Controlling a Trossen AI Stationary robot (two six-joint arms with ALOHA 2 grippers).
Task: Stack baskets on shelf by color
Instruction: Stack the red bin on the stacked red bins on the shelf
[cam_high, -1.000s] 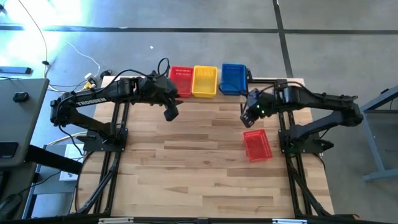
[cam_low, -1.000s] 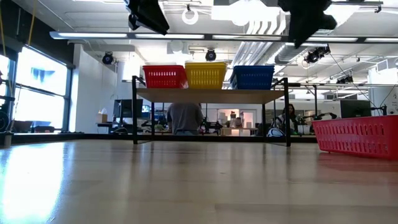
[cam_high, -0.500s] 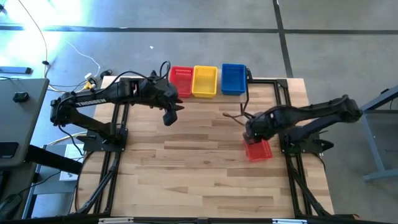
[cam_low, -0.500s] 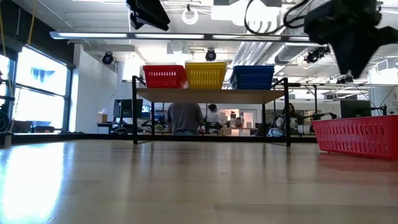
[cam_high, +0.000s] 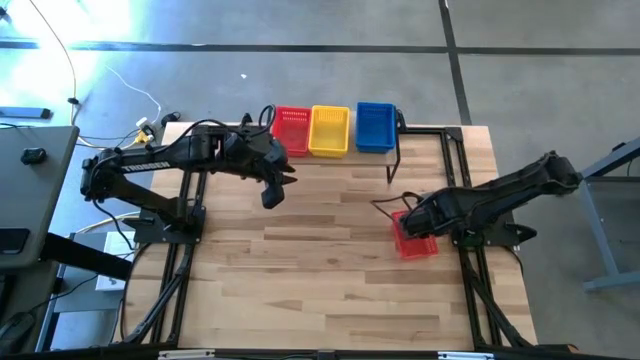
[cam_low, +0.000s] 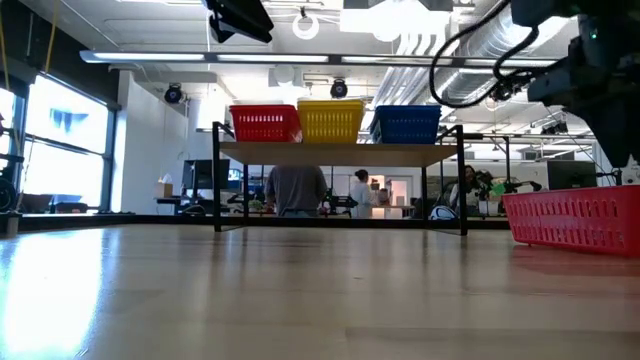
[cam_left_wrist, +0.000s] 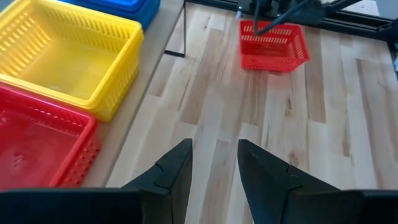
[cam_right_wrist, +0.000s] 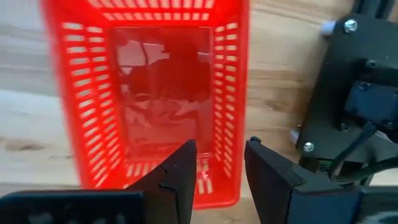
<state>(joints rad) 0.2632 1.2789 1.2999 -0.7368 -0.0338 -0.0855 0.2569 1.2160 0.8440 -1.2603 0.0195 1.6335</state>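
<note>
From above, you see the red basket (cam_high: 414, 236) lying on the counter (cam_high: 320, 270) at about four o'clock, with the right tool (cam_high: 412, 222) over its near end. The shelf (cam_high: 402, 134) at twelve o'clock carries red, yellow and blue stacks.

At counter height, the basket (cam_low: 572, 219) sits flat on the wood.

Your left tool (cam_left_wrist: 213, 163) hangs open beside the shelf, waiting.

Your right tool (cam_right_wrist: 219, 163) is open over one rim, probably so it can pinch that wall.
</note>
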